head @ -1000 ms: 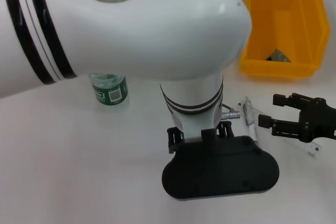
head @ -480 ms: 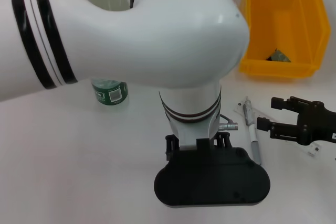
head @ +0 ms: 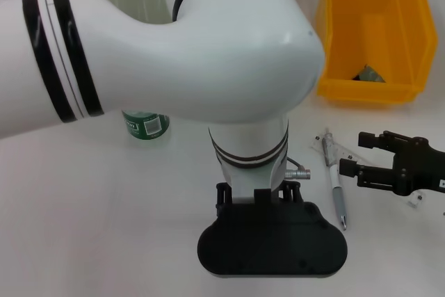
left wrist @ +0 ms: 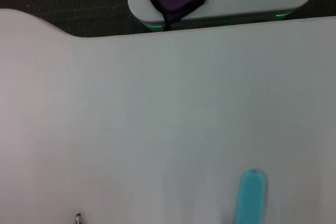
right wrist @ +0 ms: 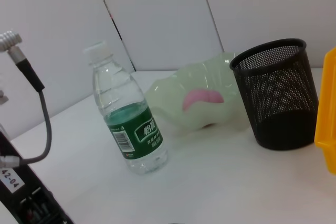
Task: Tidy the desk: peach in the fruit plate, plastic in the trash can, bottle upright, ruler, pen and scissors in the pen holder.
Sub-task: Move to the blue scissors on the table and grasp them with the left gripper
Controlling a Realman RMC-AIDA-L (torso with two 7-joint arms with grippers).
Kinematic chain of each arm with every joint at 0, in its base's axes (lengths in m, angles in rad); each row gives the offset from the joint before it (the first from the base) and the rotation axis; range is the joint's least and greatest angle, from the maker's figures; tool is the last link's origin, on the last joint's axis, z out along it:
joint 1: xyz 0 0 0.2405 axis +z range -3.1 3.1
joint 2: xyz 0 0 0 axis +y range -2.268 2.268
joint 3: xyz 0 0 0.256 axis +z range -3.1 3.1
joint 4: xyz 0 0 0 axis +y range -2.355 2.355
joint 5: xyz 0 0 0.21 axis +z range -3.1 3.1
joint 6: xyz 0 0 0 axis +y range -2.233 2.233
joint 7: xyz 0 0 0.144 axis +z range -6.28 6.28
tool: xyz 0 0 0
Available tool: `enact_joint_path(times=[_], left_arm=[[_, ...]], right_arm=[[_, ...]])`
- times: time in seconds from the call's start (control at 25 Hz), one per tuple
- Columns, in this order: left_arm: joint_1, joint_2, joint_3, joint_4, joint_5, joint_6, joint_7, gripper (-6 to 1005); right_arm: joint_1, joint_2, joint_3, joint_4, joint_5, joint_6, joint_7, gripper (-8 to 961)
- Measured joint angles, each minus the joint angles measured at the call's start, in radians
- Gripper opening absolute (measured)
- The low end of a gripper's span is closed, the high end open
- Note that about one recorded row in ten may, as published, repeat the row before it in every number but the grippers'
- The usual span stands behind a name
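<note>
- black right gripper (head: 356, 158) at right edge, fingers spread open, empty, just beside the slim grey-and-white pen (head: 334, 184) lying on the white desk (head: 104, 227).
- white left arm's gripper: cannot tell.
- clear green-labelled bottle (right wrist: 128, 124) stands upright.

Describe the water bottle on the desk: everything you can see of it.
The water bottle is clear plastic with a white screw cap and a green label carrying a barcode and white lettering. It stands upright on the white desk, apparently unopened, and nothing touches it but the desk. In the right wrist view it stands in front of the pale green fruit plate, with the black mesh pen holder further to the side. In the head view only its lower labelled part shows; the left arm hides the rest.
</note>
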Motion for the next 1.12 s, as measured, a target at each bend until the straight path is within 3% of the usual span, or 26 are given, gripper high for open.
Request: enact_joint_path(times=[1.12], left_arm=[[-0.066, -0.010, 0.085, -0.125, -0.053, -0.079, 0.018, 771]], right_arm=[[0.000, 0.000, -0.002, 0.000, -0.004, 0.000, 0.005, 841]])
